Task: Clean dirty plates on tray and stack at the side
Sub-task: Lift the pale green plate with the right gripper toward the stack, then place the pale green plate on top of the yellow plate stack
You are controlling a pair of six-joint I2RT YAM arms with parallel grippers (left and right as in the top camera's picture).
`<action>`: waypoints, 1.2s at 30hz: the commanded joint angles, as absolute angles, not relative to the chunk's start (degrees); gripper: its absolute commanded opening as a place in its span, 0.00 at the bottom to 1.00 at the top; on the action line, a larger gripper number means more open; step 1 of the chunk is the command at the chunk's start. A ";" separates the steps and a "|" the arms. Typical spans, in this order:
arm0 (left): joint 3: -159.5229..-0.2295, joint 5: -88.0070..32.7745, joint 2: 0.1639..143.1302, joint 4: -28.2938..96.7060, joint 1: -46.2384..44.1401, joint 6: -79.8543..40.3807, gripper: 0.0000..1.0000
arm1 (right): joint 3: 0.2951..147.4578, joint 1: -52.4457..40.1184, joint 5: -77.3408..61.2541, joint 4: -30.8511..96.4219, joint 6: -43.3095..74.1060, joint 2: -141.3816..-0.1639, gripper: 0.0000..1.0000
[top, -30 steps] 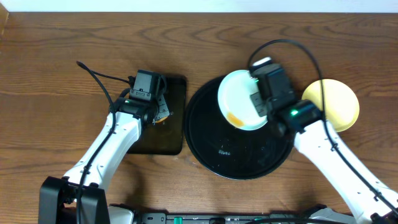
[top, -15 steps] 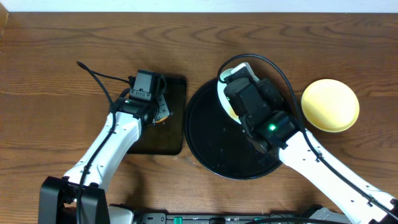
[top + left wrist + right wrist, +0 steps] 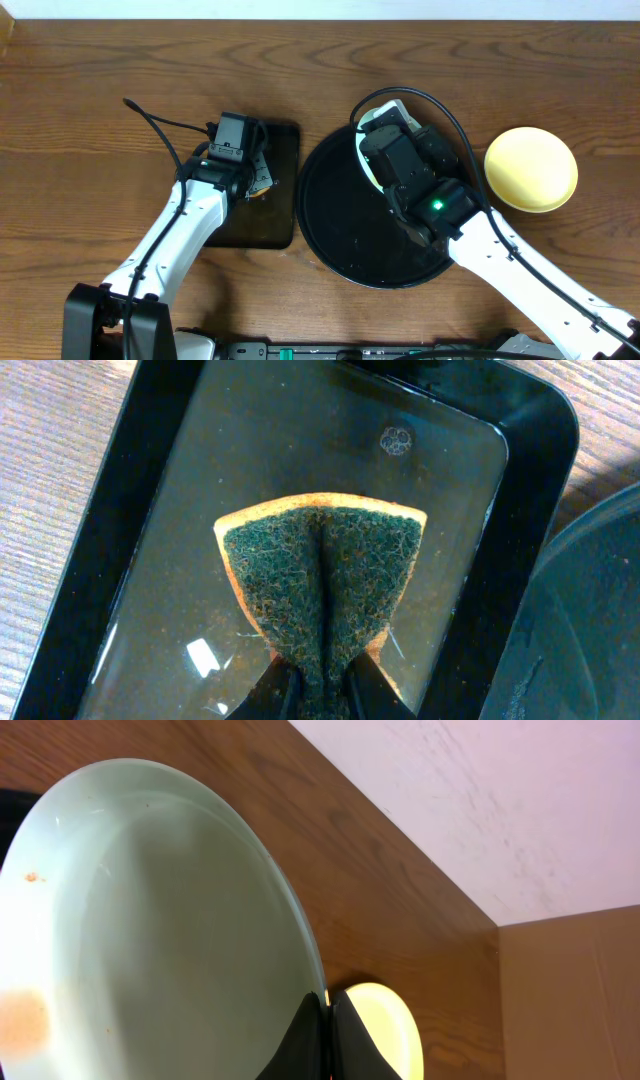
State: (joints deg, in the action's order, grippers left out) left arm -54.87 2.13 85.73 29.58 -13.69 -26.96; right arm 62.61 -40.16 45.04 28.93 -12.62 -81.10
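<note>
My right gripper [image 3: 328,1032] is shut on the rim of a pale mint plate [image 3: 150,920], which it holds tipped up on edge above the round black tray [image 3: 330,220]. An orange smear shows on the plate's face at the left edge of the right wrist view. From overhead only a sliver of this plate [image 3: 362,158] shows beside the right wrist. A pale yellow plate [image 3: 531,168] lies on the table to the right of the tray. My left gripper [image 3: 325,695] is shut on a folded green scouring sponge [image 3: 325,570] over the small rectangular black tray [image 3: 150,470].
The rectangular tray [image 3: 282,225] sits just left of the round tray, their rims nearly touching. The round tray's rim [image 3: 590,610] shows at the right of the left wrist view. A wall and a cardboard box [image 3: 570,1000] stand behind the table.
The right arm rose a little over the round tray and turned the mint plate it already held. The left arm and sponge stayed still.
</note>
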 commanded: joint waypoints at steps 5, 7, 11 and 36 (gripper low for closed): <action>-54.37 3.07 86.06 29.56 -13.56 -26.61 0.14 | 63.00 -40.38 49.15 28.67 -14.22 -80.47 0.01; -54.37 3.07 86.06 29.56 -13.56 -26.61 0.13 | 63.00 -40.38 49.39 28.56 -14.26 -80.47 0.01; -54.37 3.05 86.06 29.56 -13.56 -26.61 0.14 | 63.00 -40.38 49.52 28.12 -14.26 -80.47 0.01; -53.56 3.09 94.98 22.74 -13.56 -5.56 0.15 | 62.98 -15.75 33.30 29.80 19.94 -80.64 0.01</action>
